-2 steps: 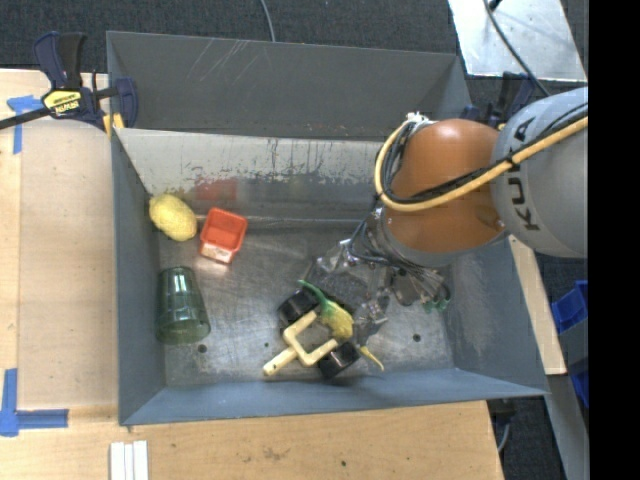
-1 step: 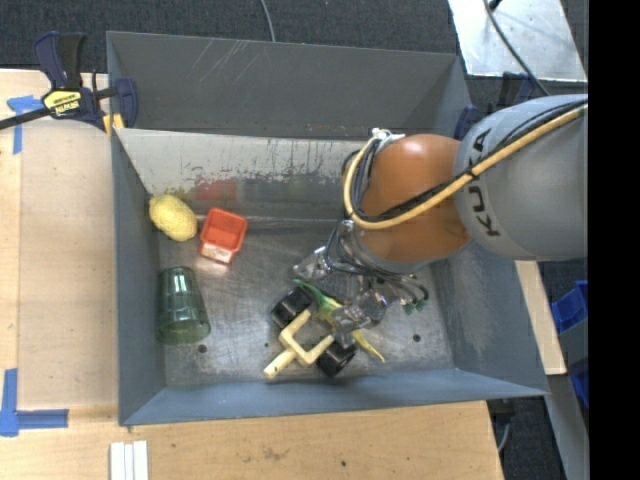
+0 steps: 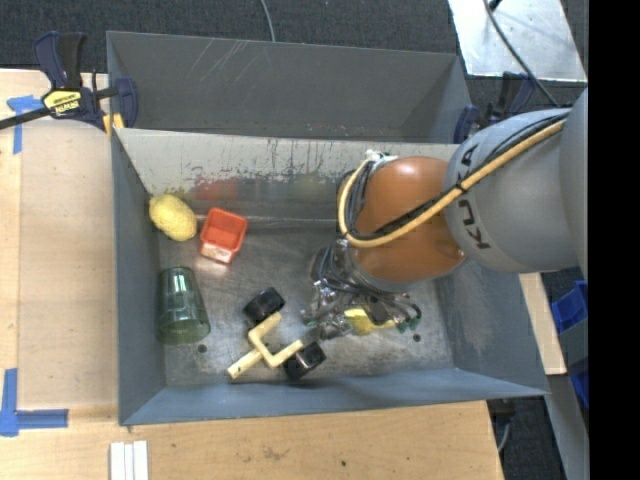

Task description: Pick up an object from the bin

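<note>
Gripper (image 3: 335, 313) — low in right half of grey bin (image 3: 135, 288), under orange wrist cover (image 3: 400, 218); spread of jaws: cannot tell, nor whether anything held. Nearest item: small yellow piece (image 3: 360, 320), just beside gripper, on floor toward front wall. Left of it: cream T-shaped tool (image 3: 262, 351), black block (image 3: 263, 304), black part (image 3: 303, 360). Far left — green tumbler (image 3: 181, 305) on side, orange cup (image 3: 222, 235), yellow lemon (image 3: 173, 217).

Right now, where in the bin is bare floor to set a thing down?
Bare floor lies mid-bin, between the orange box and the gripper, and in the right front corner. It is crowded around the cream and black tool at the front and by the green cup and yellow fruit on the left.
</note>
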Controlling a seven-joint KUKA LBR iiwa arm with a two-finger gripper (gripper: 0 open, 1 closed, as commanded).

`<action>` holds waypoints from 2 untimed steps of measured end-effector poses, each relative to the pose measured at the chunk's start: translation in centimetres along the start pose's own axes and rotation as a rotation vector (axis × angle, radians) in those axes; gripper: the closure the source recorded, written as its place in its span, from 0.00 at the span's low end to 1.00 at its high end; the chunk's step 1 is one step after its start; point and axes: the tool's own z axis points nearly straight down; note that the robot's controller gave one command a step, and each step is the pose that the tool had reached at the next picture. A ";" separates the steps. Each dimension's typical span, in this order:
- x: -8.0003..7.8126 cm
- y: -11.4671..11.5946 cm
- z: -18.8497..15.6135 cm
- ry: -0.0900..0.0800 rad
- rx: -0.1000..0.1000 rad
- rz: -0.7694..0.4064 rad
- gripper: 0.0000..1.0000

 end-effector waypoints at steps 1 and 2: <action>0.0 0.0 0.0 0.000 0.000 0.000 1.00; 0.2 0.0 -0.5 0.007 -0.002 0.000 1.00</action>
